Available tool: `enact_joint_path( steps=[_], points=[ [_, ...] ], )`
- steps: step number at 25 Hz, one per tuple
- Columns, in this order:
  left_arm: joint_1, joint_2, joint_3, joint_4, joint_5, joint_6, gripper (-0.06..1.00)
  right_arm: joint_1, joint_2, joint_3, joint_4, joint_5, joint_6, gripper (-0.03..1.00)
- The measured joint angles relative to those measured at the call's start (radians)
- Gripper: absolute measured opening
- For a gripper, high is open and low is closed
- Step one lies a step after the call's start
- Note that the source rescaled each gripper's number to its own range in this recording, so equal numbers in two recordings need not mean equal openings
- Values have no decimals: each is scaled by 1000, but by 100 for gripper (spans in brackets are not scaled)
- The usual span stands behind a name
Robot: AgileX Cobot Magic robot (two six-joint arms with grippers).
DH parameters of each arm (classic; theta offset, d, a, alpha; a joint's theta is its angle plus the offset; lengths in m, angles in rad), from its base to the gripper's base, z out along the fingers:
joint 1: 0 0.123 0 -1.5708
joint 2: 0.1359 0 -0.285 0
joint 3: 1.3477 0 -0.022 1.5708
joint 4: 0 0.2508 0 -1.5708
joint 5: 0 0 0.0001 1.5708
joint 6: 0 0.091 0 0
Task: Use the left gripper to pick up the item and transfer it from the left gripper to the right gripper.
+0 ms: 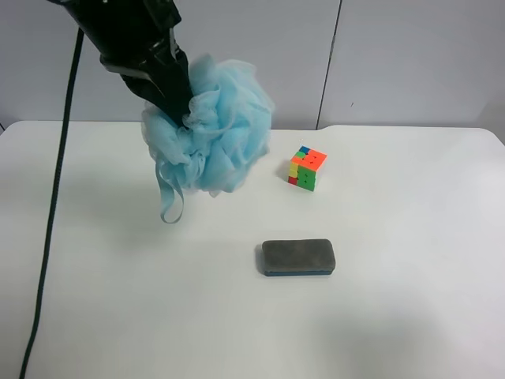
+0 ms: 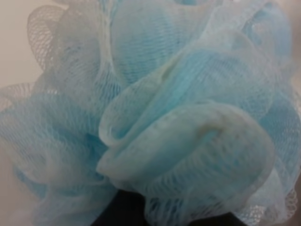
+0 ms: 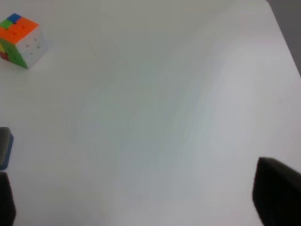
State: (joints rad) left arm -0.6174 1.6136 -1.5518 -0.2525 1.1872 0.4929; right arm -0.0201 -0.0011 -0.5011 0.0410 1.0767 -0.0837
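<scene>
Exterior high: left hand (image 1: 184,115) grips loofah (image 1: 225,138) aloft; cube (image 1: 307,168), eraser (image 1: 298,257) on table (image 1: 410,276).

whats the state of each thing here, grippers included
left gripper, shut on the loofah
loofah, apparently lifted off the table, loop hanging down
right gripper, open, holding nothing
puzzle cube, scrambled, sitting on the table, untouched
eraser block, lying flat on the table, untouched
</scene>
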Motion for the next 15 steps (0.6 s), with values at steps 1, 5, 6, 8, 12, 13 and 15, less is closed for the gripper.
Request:
enact_joint_path(
  steps=[1, 5, 6, 8, 12, 13, 15],
  points=[
    [-19, 0, 0, -29, 0, 39, 1, 0, 0, 0, 0, 0, 0, 100],
    [-27, 0, 0, -51, -1, 104, 1, 0, 0, 0, 1, 0, 0, 100],
    [-27, 0, 0, -51, -1, 120, 1, 0, 0, 0, 3, 0, 0, 100],
    [-27, 0, 0, -51, -2, 154, 1, 0, 0, 0, 3, 0, 0, 100],
    [-27, 0, 19, -52, -15, 232, 1, 0, 33, 0, 24, 0, -8, 100],
    [-27, 0, 32, -53, -22, 257, 1, 0, 53, 0, 45, 0, -21, 100],
    [-27, 0, 67, -61, -28, 298, 1, 0, 104, -2, 88, 0, -56, 100]
  ],
)
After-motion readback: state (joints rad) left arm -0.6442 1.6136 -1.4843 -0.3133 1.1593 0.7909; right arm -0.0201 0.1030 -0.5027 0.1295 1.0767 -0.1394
